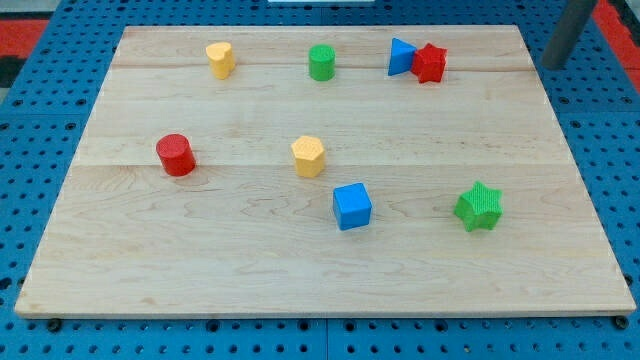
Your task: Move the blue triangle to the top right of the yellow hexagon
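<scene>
red star (pixel 430 63), green star (pixel 479 207), blue cube (pixel 352 206)

- A plain, straight, dark grey cylindrical rod (pixel 567 35), smooth-sided
- My tip (pixel 551 66) is its blunt lower end, the same grey

The rod (pixel 568 35) enters at the far right corner of the view, grey and leaning slightly, its upper part cut off by the view's top edge. My tip (pixel 552 67) sits just beyond the right end of the far edge of the board (pixel 300 270), touching no block.
</scene>
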`<action>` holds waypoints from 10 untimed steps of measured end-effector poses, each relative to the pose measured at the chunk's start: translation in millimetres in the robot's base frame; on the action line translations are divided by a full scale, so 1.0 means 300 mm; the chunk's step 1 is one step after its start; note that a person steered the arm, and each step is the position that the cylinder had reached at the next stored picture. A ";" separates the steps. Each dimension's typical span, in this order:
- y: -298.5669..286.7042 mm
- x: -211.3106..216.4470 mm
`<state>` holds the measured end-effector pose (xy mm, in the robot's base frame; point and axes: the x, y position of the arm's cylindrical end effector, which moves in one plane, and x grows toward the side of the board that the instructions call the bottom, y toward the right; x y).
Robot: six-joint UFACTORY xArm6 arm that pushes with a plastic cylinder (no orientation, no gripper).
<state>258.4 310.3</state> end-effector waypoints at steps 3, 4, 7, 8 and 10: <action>-0.666 -0.062; -0.752 0.093; -0.673 0.646; -0.345 0.658; -0.199 1.070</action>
